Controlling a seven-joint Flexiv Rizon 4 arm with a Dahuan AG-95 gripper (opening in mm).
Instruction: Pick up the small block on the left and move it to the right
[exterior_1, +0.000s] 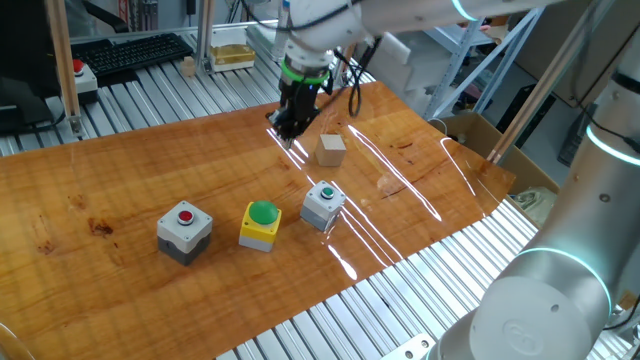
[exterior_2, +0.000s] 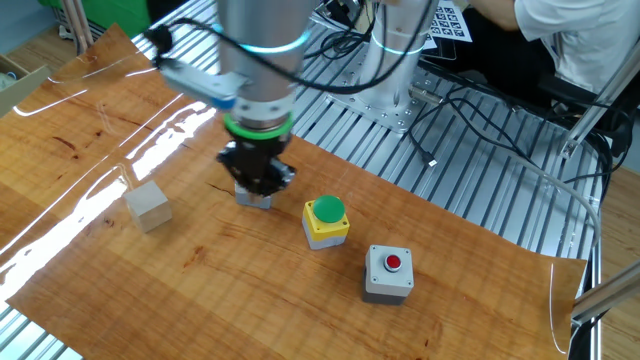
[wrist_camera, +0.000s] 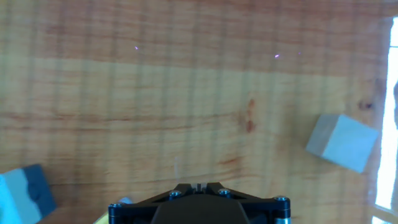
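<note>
One small block (exterior_1: 332, 149) sits free on the worktop (exterior_1: 120, 180), just beside the gripper (exterior_1: 290, 128), whose jaws' gap I cannot tell; best shift over it, square up, then descend.

A robotics lab: a wooden board (exterior_1: 150, 170) lies on a metal roller bench (exterior_2: 470, 170), cables (exterior_2: 480, 95) trail across it, a keyboard (exterior_1: 125, 52) sits at the back, and printed marker tags (exterior_2: 452, 20) lie beside the arm's base (exterior_2: 385, 70)
</note>
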